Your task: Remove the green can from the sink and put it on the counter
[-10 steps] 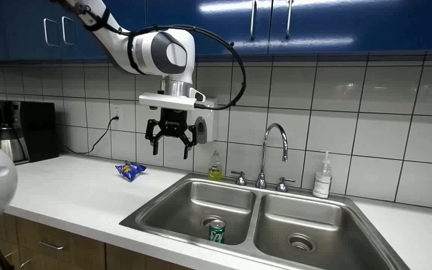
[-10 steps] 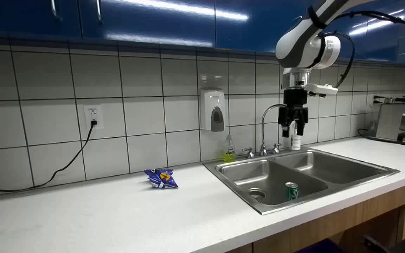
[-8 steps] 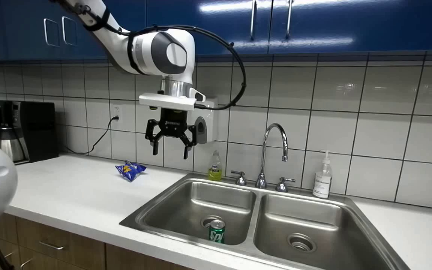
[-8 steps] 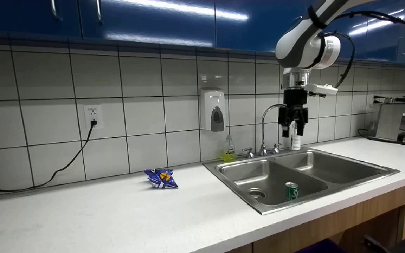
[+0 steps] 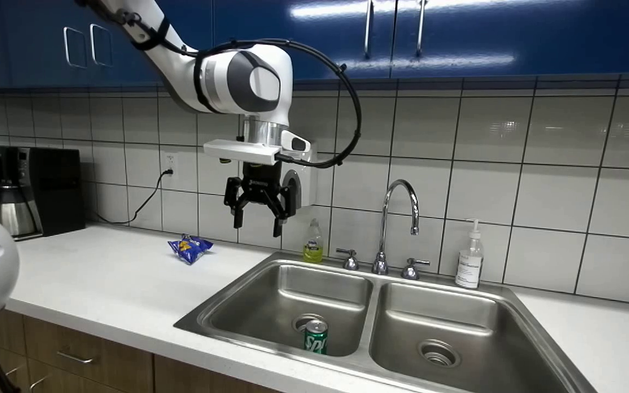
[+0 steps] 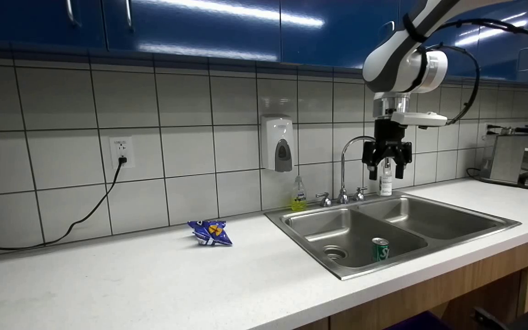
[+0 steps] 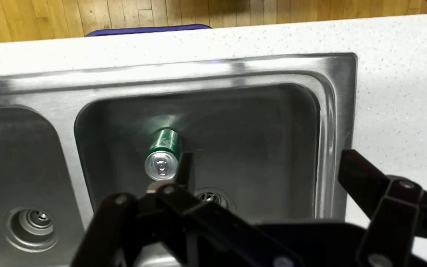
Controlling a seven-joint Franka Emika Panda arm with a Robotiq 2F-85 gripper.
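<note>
Since the earlier frame, the arm (image 5: 219,82) has been shifted slightly right and down in both exterior views, and its end has been turned a little. No change is seen in the can (image 5: 315,338): it is stood upright in the left basin (image 5: 262,316) of the sink (image 5: 361,357), low in the frame near the middle, with its base hidden by the sink's front edge. The jaws are held apart, with nothing gripped, well above the can.

By judgement, the approach is the step in hand; neither grasp nor lift has been made yet. In the wrist view the can is seen left of centre, to the left of the tips of both jaws rather than between them. Sideways travel is therefore called for, toward the left of that frame and probably somewhat toward its top, until the can is bracketed. Only then should a descent be made and the can be clasped by its sides. Afterwards it would have to be raised past the sink's edge before being set on the bench (image 6: 154,279), where a packet (image 6: 211,233) is seen left of centre.
</note>
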